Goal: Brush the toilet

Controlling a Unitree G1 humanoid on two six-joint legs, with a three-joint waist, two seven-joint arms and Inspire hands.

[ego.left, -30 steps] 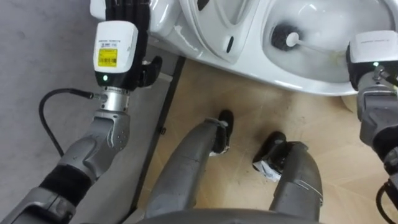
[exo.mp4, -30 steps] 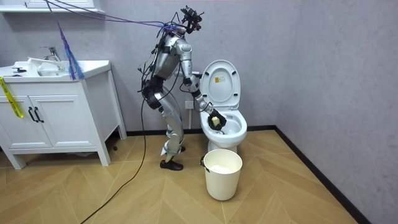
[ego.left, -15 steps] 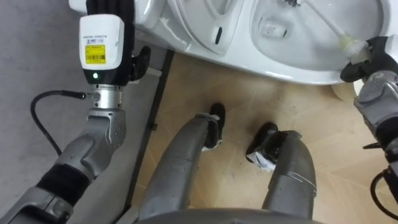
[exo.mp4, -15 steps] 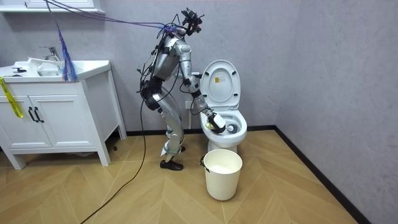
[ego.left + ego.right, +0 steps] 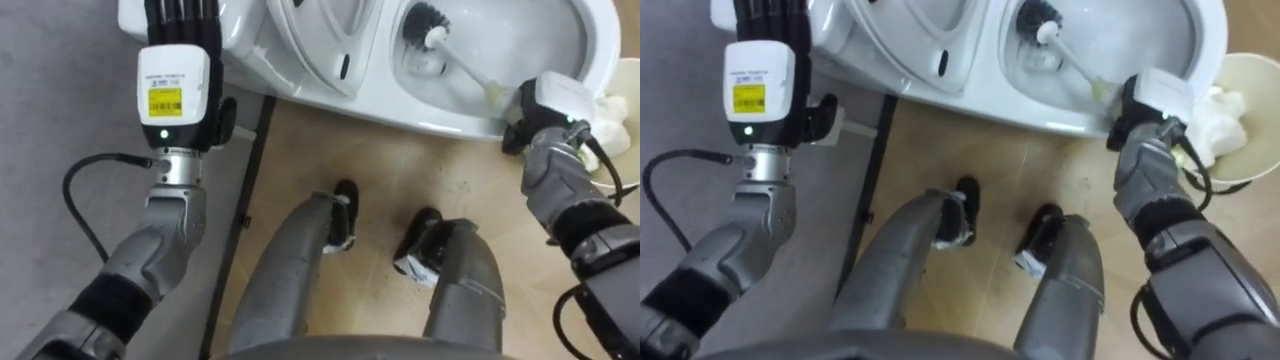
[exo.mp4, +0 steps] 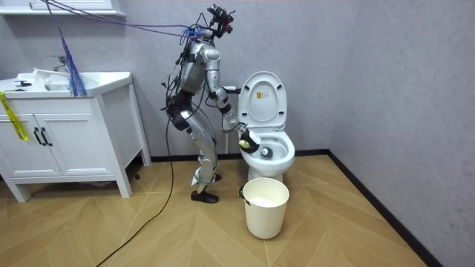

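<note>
As right hand (image 5: pixel 548 100) grips, brush (image 5: pixel 462 65) (black head) in toilet (image 5: pixel 432 112).

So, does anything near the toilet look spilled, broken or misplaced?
Nothing stands out. The right hand holds the brush with its head down in the toilet bowl, the lid is up, the bin stands upright beside it, and the floor shows no spill. The left hand, open, shows at the toilet's left.

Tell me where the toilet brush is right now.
Upper right of the left eye view: the toilet brush slants inside the toilet bowl, its handle held by the right hand at the bowl's near rim.
</note>
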